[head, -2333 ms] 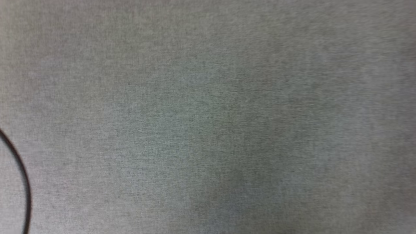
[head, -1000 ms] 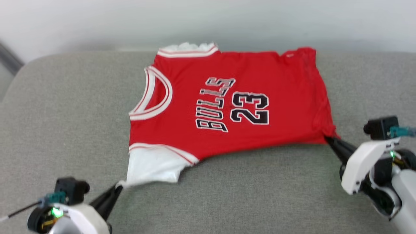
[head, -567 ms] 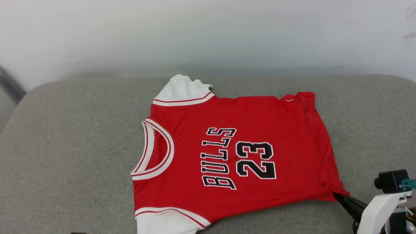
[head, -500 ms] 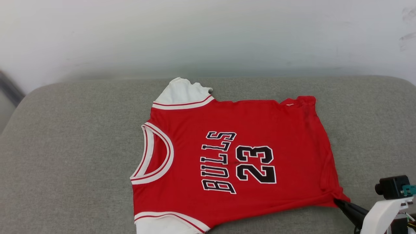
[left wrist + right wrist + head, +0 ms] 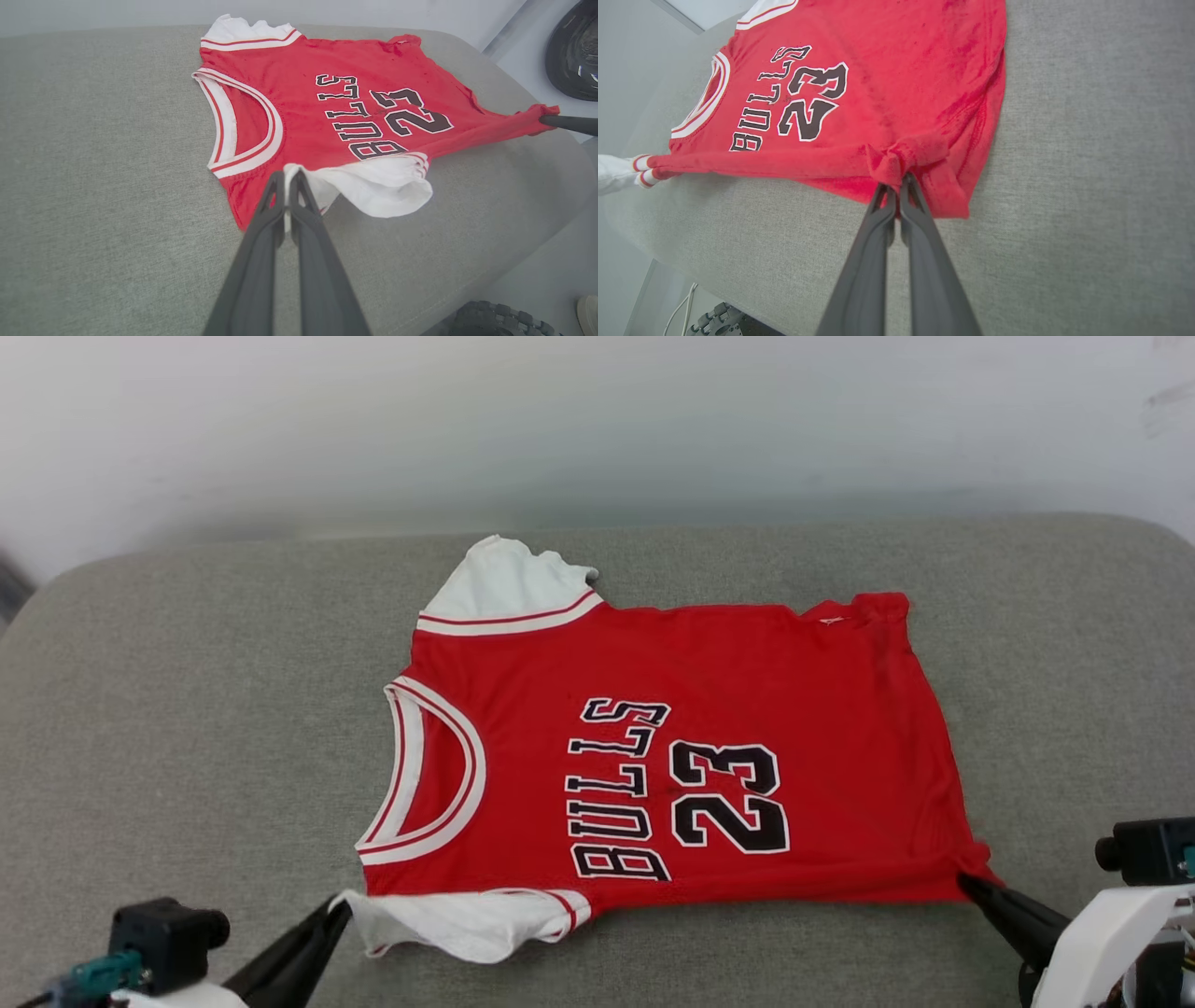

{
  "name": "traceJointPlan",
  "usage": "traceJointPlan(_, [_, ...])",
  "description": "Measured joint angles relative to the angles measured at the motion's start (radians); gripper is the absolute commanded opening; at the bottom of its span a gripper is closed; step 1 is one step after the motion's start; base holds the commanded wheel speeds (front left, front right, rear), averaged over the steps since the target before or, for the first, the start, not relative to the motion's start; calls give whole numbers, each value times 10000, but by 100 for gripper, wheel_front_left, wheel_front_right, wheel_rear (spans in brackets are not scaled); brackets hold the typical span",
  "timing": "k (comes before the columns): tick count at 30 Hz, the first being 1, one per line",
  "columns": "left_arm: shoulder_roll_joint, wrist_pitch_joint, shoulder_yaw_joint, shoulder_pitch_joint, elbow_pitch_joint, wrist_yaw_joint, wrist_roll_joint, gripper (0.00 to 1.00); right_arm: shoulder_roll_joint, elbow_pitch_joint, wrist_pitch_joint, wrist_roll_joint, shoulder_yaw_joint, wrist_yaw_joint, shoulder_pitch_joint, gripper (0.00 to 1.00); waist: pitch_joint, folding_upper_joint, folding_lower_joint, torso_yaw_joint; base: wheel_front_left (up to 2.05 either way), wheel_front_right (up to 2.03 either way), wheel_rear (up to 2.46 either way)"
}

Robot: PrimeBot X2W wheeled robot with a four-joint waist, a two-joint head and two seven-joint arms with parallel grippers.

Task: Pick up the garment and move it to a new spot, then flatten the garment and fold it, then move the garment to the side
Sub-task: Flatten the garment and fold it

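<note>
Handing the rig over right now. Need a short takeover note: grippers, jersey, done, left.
Left gripper: shut on the jersey's near white sleeve.
Right gripper: shut on the near hem corner.
Jersey: face up on the grey cushion, collar to the left, mostly spread; near edge stretched between the grippers.
Done: laid out, roughly flat.
Left: fold it, move it aside.

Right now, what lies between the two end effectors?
In the head view, the garment spans it: left end effector pinches its white sleeve, right end effector its red hem corner.
</note>
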Motion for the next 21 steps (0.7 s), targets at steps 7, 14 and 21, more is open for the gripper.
traceJointPlan(7, [-111,-96,391,-1328,424,-412,90,0,443,-405,897,-683,-454,0,-843,0,829,0,2,-78,0,0,0])
traceJointPlan(14, [-529,253,372,-2808,1570,-961,104,0,894,-107,1785,-1672,-709,0,-1903,0,1706,0,2,-106,0,0,0])
traceJointPlan(21, [-1026,477,-115,-4139,3421,-1453,763,0,1296,522,2291,-2477,-477,0,-2866,0,2373,0,3,-130,0,0,0])
